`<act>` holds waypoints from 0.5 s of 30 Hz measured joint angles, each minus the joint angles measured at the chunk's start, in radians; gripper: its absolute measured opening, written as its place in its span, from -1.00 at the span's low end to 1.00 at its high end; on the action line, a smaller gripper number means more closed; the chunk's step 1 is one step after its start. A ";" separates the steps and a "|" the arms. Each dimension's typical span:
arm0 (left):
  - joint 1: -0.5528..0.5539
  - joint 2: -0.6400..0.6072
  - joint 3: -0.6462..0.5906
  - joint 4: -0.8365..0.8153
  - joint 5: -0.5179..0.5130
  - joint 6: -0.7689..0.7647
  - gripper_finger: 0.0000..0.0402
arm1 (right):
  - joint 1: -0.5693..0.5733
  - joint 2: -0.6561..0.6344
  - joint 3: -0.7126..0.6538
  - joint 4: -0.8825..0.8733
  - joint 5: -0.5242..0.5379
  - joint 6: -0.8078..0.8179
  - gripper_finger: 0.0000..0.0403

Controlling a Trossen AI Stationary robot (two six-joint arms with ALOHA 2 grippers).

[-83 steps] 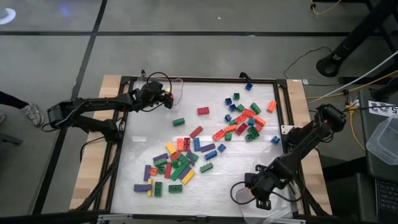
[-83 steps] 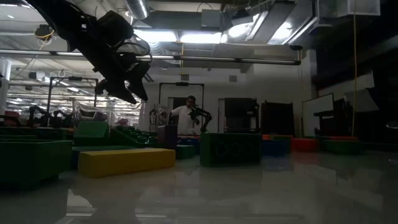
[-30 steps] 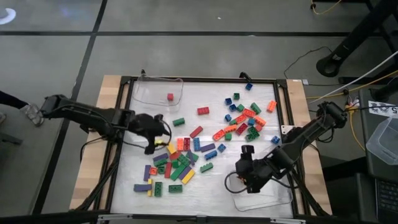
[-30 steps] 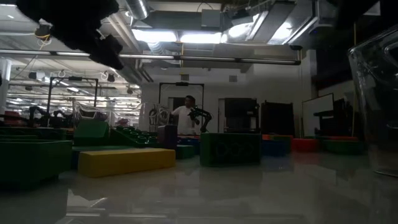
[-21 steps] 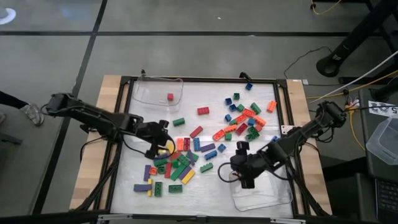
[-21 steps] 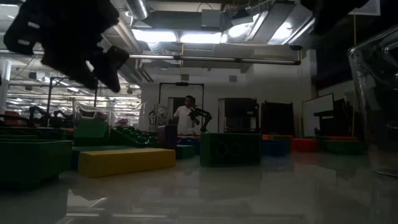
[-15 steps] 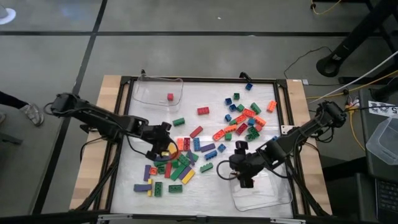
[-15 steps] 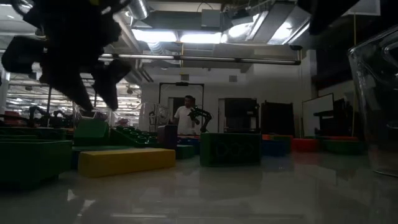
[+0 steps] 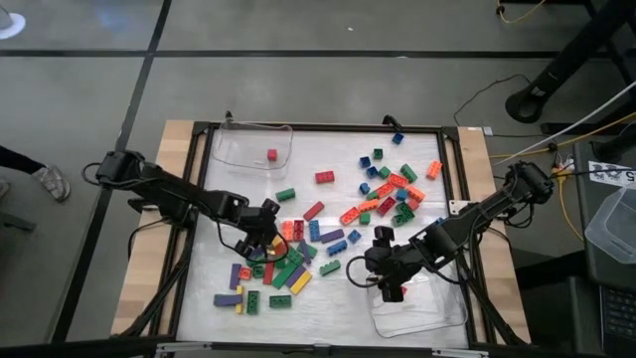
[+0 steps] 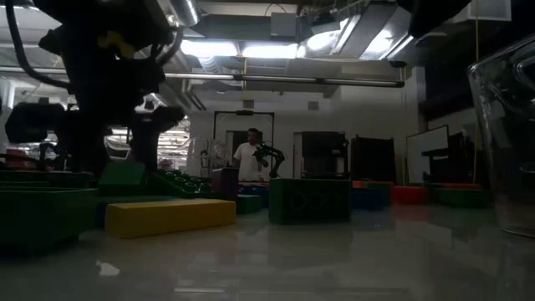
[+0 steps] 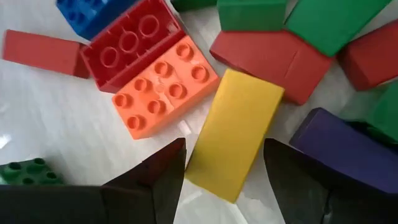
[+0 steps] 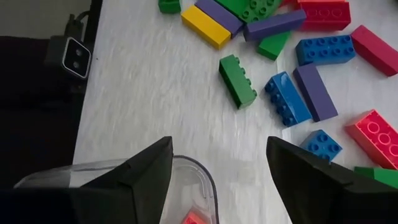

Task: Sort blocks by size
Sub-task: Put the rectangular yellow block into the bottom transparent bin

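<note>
Left claw [image 11: 224, 180], fingers apart, straddles the near end of a yellow block [image 11: 235, 134] in the worktop's 7 o'clock pile; the block's long axis runs between the fingers. Right claw [image 12: 217, 168], likewise apart and empty, hovers at 5 o'clock, farther off.

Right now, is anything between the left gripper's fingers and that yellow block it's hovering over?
Nothing visible. The left gripper is open with the yellow block directly between its fingers. An orange block and a purple block crowd either side.
</note>
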 joint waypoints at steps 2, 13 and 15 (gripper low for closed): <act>0.000 0.019 0.000 0.000 0.000 0.000 0.02 | 0.000 0.000 0.000 0.013 0.000 0.000 0.28; 0.000 0.030 -0.001 0.021 0.000 -0.172 -0.42 | 0.000 0.000 0.000 0.023 0.018 -0.013 0.28; 0.000 0.030 -0.001 0.022 0.000 -0.218 -0.42 | 0.000 0.000 0.000 0.023 0.020 -0.021 0.28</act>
